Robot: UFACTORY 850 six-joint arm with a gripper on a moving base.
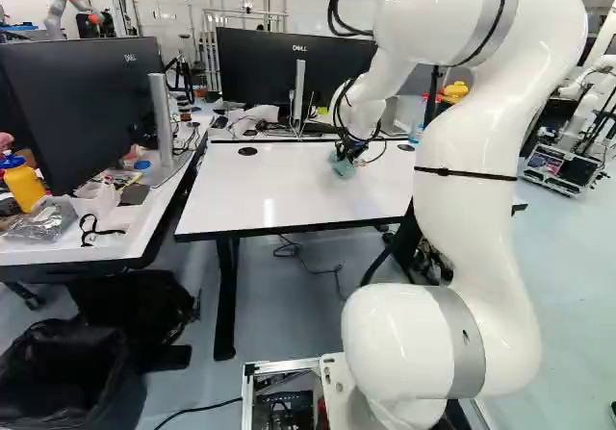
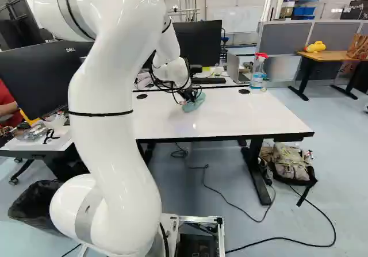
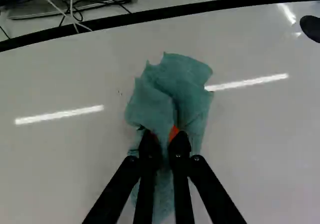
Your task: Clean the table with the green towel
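Observation:
In the right base view my gripper [image 2: 188, 96] reaches down to the far part of the white table [image 2: 241, 116], with the green towel [image 2: 195, 103] bunched at its fingertips. The wrist view shows the gripper [image 3: 165, 141] shut on the towel [image 3: 180, 86]; a fold of cloth is pinched between the orange pads. The towel spreads ahead of the fingers and under them, lying on the glossy tabletop [image 3: 65, 154]. A few tiny dark specks [image 3: 120, 92] lie on the surface beside it.
A spray bottle [image 2: 259, 70] stands at the table's far edge, near monitors [image 1: 289, 79] and a laptop [image 2: 234, 67]. Left of the table is a cluttered desk [image 1: 106, 242]. A bin [image 1: 72, 377] stands on the floor. Another robot [image 1: 587, 93] is at the right in the left base view.

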